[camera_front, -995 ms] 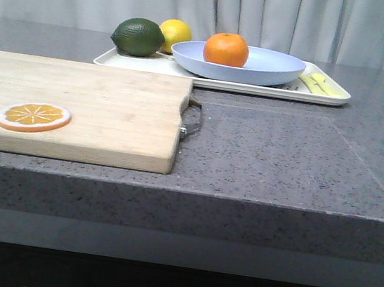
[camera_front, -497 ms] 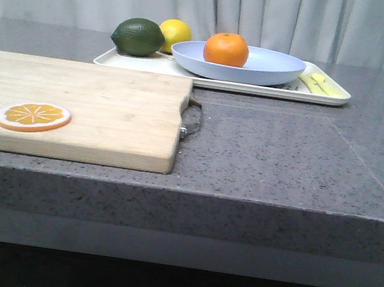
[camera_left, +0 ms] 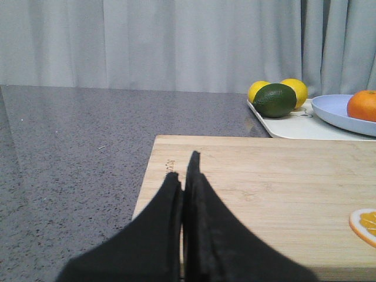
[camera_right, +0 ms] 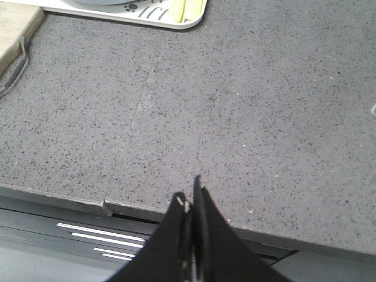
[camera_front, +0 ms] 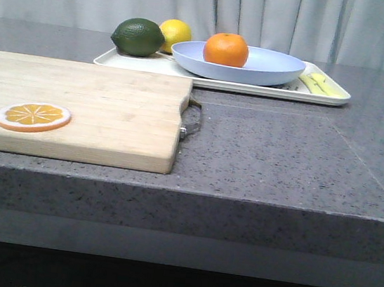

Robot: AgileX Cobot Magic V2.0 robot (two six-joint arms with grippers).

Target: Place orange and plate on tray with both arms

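Observation:
The orange (camera_front: 226,49) sits in the pale lavender-blue plate (camera_front: 272,70), and the plate rests on the cream-white tray (camera_front: 329,98) at the back of the counter. The orange (camera_left: 363,105), the plate (camera_left: 332,108) and the tray (camera_left: 294,126) also show in the left wrist view. A corner of the tray (camera_right: 176,20) shows in the right wrist view. My left gripper (camera_left: 184,167) is shut and empty over the near end of the cutting board. My right gripper (camera_right: 189,197) is shut and empty over the counter's front edge. Neither gripper shows in the front view.
A wooden cutting board (camera_front: 97,113) with a metal handle (camera_front: 192,119) lies at front left and carries an orange slice (camera_front: 33,116). A dark green lime (camera_front: 138,37) and a yellow lemon (camera_front: 176,34) sit on the tray's left end. Yellow pieces (camera_front: 320,83) lie on its right end.

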